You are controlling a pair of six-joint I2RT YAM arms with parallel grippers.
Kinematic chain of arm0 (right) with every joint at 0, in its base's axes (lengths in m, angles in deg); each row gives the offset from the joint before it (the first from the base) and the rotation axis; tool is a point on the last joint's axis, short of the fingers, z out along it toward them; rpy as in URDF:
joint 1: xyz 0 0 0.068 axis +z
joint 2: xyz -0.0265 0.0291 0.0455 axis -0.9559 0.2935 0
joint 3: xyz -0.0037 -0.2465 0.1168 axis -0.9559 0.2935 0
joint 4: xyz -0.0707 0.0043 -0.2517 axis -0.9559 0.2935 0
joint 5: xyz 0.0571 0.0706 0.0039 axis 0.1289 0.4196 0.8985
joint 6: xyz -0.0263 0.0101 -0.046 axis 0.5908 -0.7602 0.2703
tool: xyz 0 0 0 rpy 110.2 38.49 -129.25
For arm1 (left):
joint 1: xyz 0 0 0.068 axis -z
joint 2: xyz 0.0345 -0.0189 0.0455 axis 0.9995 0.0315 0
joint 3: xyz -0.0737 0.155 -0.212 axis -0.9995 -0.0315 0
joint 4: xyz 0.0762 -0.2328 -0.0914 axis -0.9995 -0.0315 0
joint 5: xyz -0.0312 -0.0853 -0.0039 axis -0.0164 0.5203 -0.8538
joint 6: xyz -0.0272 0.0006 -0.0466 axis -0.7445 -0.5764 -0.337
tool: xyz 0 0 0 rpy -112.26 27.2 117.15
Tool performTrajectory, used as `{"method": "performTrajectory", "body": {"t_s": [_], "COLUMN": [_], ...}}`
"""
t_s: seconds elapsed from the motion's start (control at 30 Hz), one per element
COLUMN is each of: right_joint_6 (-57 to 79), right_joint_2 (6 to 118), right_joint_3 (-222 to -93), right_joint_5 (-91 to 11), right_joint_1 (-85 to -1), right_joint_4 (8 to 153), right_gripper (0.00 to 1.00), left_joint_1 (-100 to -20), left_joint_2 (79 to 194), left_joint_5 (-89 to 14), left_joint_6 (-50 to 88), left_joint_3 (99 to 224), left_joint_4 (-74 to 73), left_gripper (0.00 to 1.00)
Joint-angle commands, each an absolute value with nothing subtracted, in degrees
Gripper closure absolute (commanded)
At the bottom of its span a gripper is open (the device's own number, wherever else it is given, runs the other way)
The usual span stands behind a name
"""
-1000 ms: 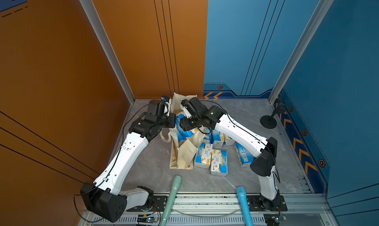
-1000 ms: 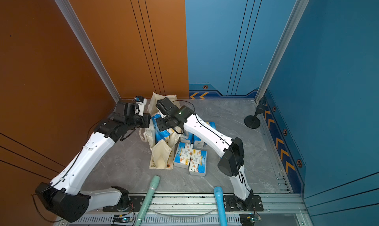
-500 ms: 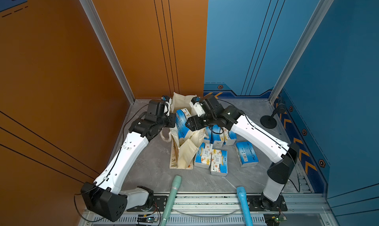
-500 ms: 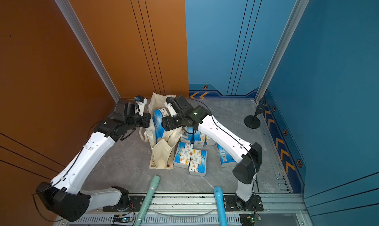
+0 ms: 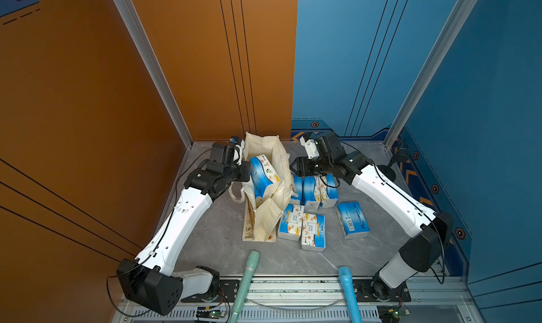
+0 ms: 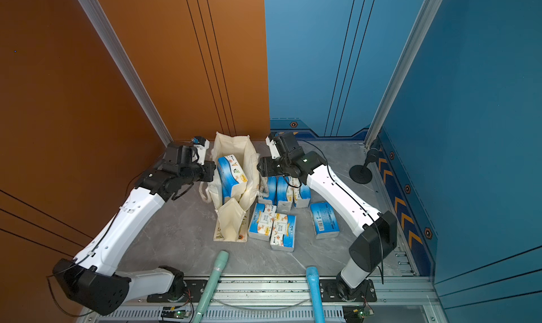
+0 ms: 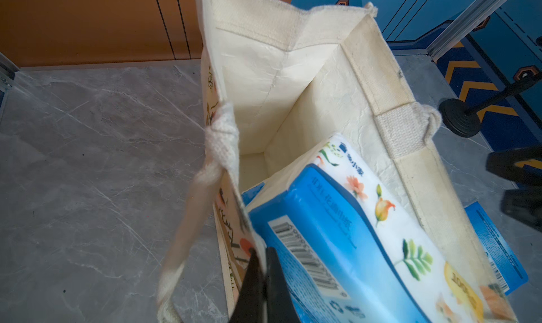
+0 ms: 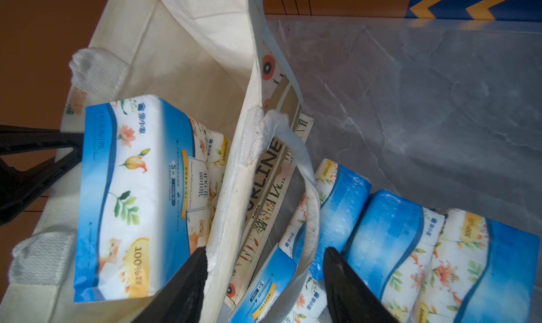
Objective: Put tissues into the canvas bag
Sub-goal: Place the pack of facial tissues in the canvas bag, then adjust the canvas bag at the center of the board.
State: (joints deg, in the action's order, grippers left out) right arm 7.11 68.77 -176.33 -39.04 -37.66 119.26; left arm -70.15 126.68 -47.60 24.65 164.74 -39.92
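A blue-and-white plastic-wrapped tissue pack with orange flower prints [image 5: 264, 175] stood on end inside the cream, boxy canvas bag [image 5: 258, 142]. It leaned on the bag's wall and poked above the rim, so it seemed to be in but not yet settled. The left gripper [image 7: 262, 265] was clamped tight on the bag's wall on the side away from the loose packs, apparently to hold the soft mouth open. At the bag's opposite wall the right gripper [image 8: 264, 274] hung with its jaws well apart, gripping nothing. That wall and a white woven loop handle [image 8: 305, 189] lay between them.

More soft blue-and-white loose packs [image 5: 312, 189] sat on the grey marbled table [image 5: 217, 236] just beside the bag. Only the left wrist view showed the bag's bare floor. The right wrist view showed what looked like a second pack [image 8: 215, 148] tucked behind the first.
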Motion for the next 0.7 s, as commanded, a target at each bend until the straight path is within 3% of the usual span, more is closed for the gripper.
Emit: {"method": "performTrajectory", "body": {"t_s": [0.0, 0.1, 0.23, 0.4, 0.67], "right_joint_6": [5.7, 5.2, 4.4, 4.1, 4.8], "right_joint_2": [69.4, 70.6, 72.2, 74.0, 74.8], "right_joint_3": [-176.2, -176.3, -176.4, -177.6, -179.8], "right_joint_5": [-36.1, -34.8, -32.9, -30.0, -29.7], "right_joint_1": [-37.6, -37.6, -37.5, -36.6, -35.7], "right_joint_4": [116.8, 115.6, 114.1, 113.4, 113.4], "right_gripper": [0.36, 0.37, 0.47, 0.52, 0.88], "left_joint_1": [-70.4, -70.4, -70.4, -70.9, -71.6], "left_joint_2": [127.3, 127.2, 127.3, 127.3, 126.5], "left_joint_5": [-46.1, -46.3, -46.3, -46.2, -47.3], "left_joint_6": [25.7, 25.8, 25.8, 25.4, 25.6], "left_joint_3": [166.1, 166.1, 166.0, 165.8, 166.2], "left_joint_4": [-39.4, -39.5, -39.4, -39.3, -38.9], "left_gripper": [1.00, 1.00, 1.00, 1.00, 1.00]}}
